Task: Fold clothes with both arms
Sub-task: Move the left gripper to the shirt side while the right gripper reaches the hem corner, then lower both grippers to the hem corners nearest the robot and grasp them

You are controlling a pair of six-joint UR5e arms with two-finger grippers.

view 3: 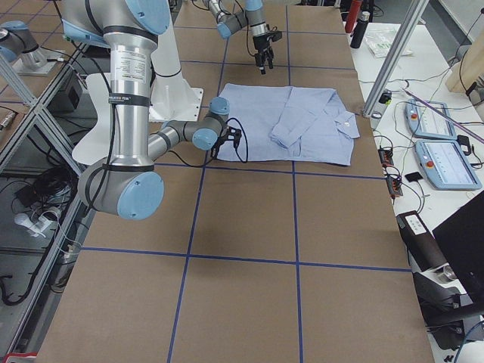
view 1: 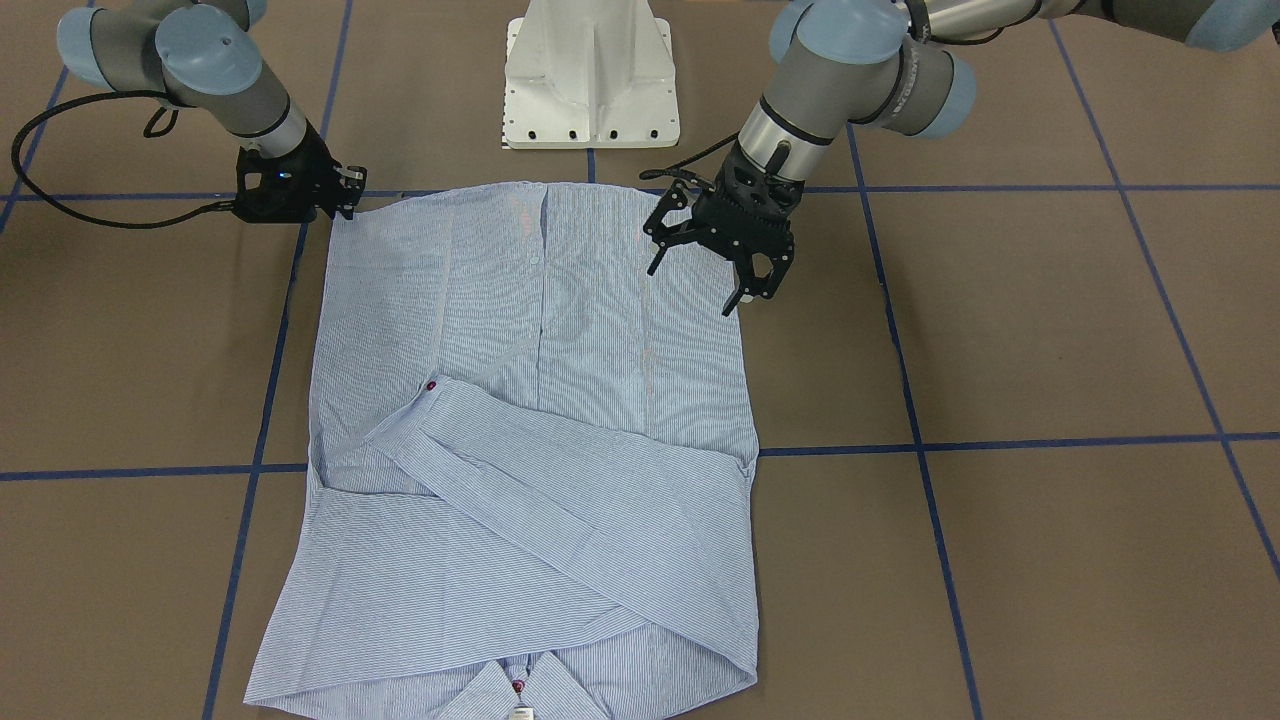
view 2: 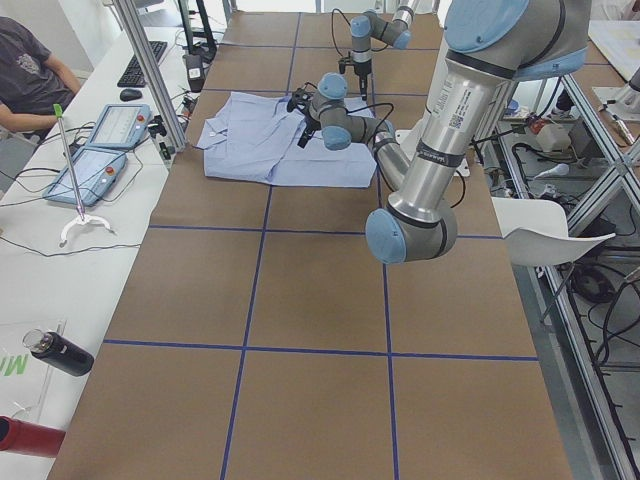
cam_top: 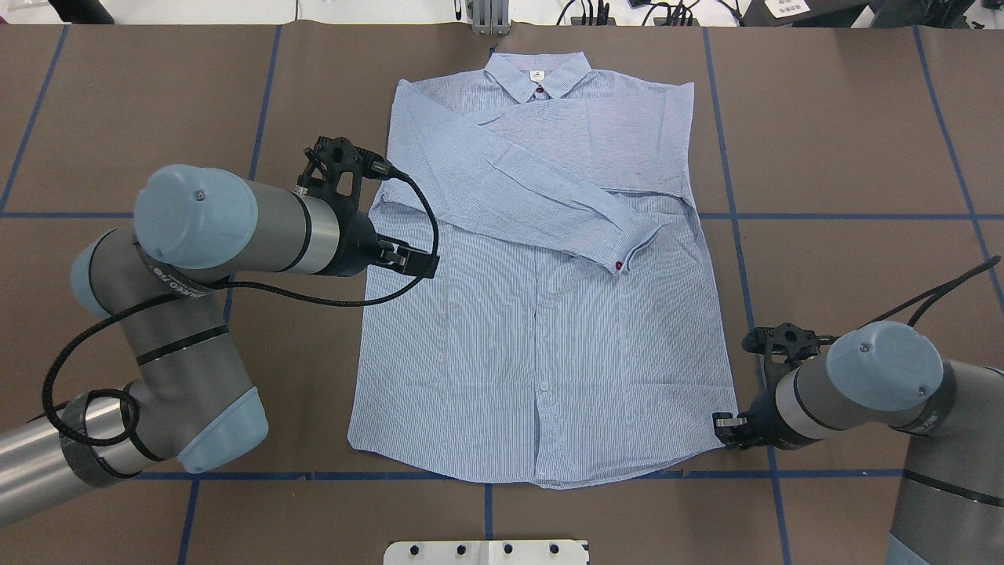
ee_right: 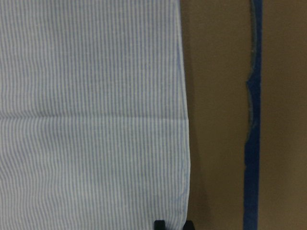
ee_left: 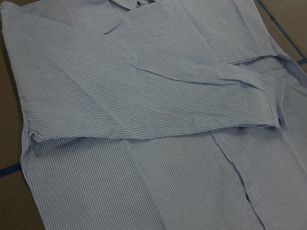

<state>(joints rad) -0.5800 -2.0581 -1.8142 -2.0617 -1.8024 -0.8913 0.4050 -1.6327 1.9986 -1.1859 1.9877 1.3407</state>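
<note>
Shirt (view 1: 560, 330) lies flat on the bench (view 1: 1050, 330); left pincer (view 1: 700, 285) spread above its edge, right pincer (view 1: 350, 197) at hem corner, grip unclear.

Brown tbl (cam_top: 823, 118), tape grid (cam_top: 847, 219), shirt (cam_top: 541, 345) flat

bright, even light — faint shadows; mostly sharp

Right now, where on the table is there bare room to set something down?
Bare table flanks the shirt at its collar end, both sides. Crowded: the left gripper by one side edge, the right gripper at the hem corner.
</note>
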